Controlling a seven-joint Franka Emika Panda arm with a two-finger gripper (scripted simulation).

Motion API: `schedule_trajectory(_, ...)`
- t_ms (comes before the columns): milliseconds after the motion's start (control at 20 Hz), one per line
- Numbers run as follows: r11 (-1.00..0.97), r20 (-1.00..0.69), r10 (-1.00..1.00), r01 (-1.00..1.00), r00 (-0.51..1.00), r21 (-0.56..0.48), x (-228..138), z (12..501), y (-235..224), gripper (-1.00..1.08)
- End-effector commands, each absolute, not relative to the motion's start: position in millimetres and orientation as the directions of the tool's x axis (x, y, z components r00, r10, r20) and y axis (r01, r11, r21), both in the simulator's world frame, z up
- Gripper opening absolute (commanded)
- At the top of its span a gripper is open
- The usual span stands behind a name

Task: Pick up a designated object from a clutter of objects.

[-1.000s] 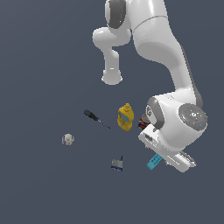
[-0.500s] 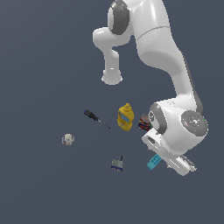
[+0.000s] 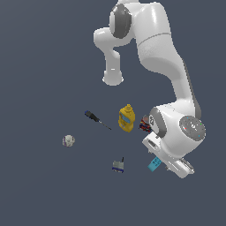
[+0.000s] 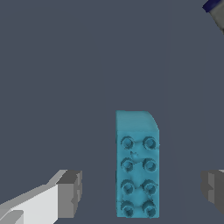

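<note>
hovering over cyan studded brick, gripper jaws spread wide, brick between fingers, untouched. no readable writing. brick beside arm, apart from mustard bottle.

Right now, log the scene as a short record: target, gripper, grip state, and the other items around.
target: cyan brick, studs up, lying flat, partly hidden under the arm in the exterior view
gripper: open, one finger on each side of the brick
contact: none visible; gaps show on both sides
yellow bottle: beside the arm's wrist
can: partly hidden by the arm
screwdriver: apart from the bottle
white ball: alone
grey-blue item: near the brick, not touching
</note>
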State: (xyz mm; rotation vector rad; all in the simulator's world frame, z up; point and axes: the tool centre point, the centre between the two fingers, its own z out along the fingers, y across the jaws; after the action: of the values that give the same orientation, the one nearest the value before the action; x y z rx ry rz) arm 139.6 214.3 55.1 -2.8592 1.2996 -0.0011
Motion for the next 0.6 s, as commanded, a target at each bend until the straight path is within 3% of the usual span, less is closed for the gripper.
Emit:
schedule_trajectory(0, -0.657, 0.000, -0.754, -0.754, 0.657, 0.000, 139, 40, 214, 1.00)
schedule_trajectory(450, -0.656, 0.000, -0.755, -0.755, 0.656, 0.000, 140, 22, 214, 1.00)
schedule_trajectory(500, -0.656, 0.000, -0.755, -0.755, 0.656, 0.000, 140, 22, 214, -1.00)
schedule_trajectory(550, -0.656, 0.000, -0.755, -0.755, 0.656, 0.000, 140, 22, 214, -1.00)
